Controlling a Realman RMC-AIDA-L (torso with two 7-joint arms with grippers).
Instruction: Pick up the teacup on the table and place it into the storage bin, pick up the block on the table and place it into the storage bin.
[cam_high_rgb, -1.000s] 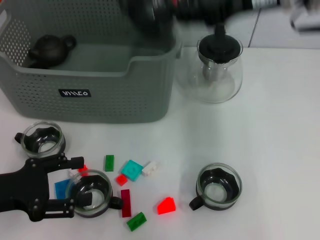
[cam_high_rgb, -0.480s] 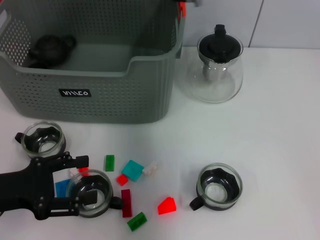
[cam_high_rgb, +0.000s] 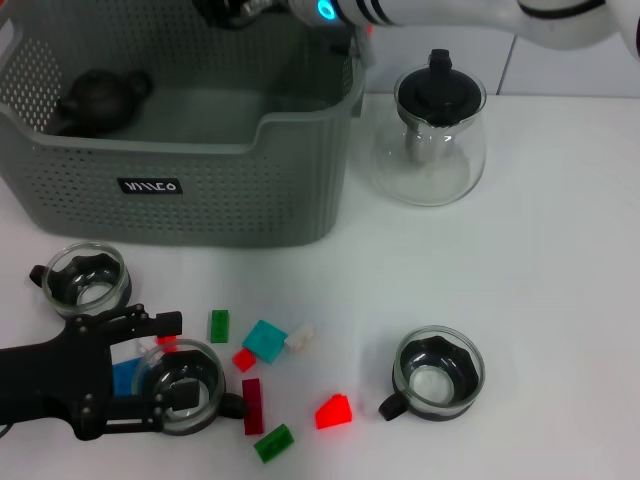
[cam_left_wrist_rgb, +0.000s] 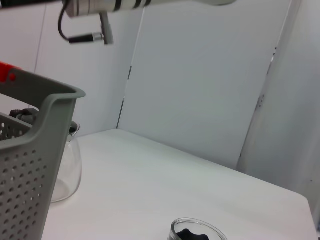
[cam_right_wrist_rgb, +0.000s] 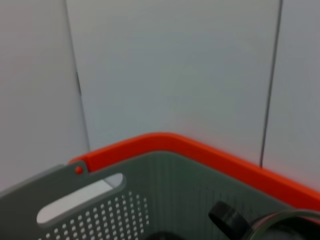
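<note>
At the lower left of the head view, your left gripper (cam_high_rgb: 160, 372) is hovering open above a teacup (cam_high_rgb: 182, 386) on the table (cam_high_rgb: 560, 260), among scattered blocks (cam_high_rgb: 264, 340). Farther up, the storage bin (cam_high_rgb: 190, 190) is filling the upper left; your right arm is reaching over it, and its pincer is closed on a teacup.

Three clear glass teacups with black inserts stand on the white tabletop (cam_high_rgb: 560, 260): one far left (cam_high_rgb: 87, 277), one lower left (cam_high_rgb: 182, 386), one lower right (cam_high_rgb: 436, 372). One grey-green perforated plastic storage bin (cam_high_rgb: 200, 195) holds one dark round teapot (cam_high_rgb: 100, 97). One glass teapot with a black lid (cam_high_rgb: 432, 135) stands beside it. Roughly nine small plastic blocks lie scattered: three red (cam_high_rgb: 332, 411), two green (cam_high_rgb: 218, 325), one teal (cam_high_rgb: 264, 340), one white (cam_high_rgb: 300, 338), one dark maroon (cam_high_rgb: 251, 405), one blue (cam_high_rgb: 124, 377).
</note>
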